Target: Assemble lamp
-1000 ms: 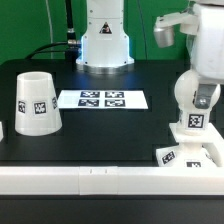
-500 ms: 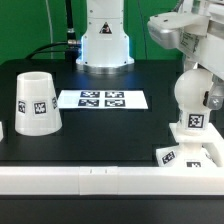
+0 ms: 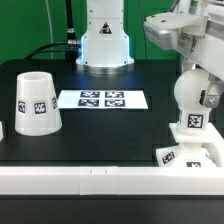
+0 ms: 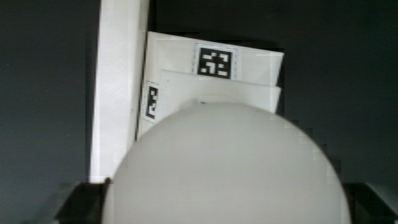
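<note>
The rounded white bulb (image 3: 192,95) stands upright on the flat square base (image 3: 190,152) at the exterior view's right, by the front rail. My gripper (image 3: 196,82) comes down on it from above. In the wrist view the bulb (image 4: 222,150) fills the space between my two dark fingers (image 4: 80,203), which touch its sides, and the gripper (image 4: 217,205) is shut on it. The base (image 4: 214,62) with its tag shows beyond the bulb. The tapered shade (image 3: 33,102) stands apart at the exterior view's left, mouth down.
The marker board (image 3: 102,99) lies flat in the middle of the black table. A long white rail (image 3: 90,180) runs along the front edge and also shows in the wrist view (image 4: 121,60). The arm's white pedestal (image 3: 105,40) stands at the back.
My wrist has turned above the bulb and the hand has not shifted sideways. The tag on the bulb has stayed in place. The base and shade have not moved.
</note>
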You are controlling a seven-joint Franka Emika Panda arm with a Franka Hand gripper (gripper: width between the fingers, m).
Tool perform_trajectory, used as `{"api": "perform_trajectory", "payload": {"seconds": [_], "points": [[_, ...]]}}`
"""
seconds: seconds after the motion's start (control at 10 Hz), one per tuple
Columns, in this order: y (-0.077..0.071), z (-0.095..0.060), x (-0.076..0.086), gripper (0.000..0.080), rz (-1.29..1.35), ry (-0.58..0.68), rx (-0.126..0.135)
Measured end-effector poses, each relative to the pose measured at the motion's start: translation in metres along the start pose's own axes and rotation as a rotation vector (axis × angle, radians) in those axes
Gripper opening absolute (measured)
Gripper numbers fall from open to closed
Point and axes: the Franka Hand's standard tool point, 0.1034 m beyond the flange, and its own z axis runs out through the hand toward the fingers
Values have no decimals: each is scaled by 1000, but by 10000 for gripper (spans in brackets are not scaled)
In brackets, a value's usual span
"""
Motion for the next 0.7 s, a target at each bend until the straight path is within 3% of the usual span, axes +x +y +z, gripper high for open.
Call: {"api": "perform_trajectory", "payload": {"seconds": [0.4,0.7], "points": [[-3,0,2,578,433,1,18],[-7,0,3,579,793,-8,53]]}}
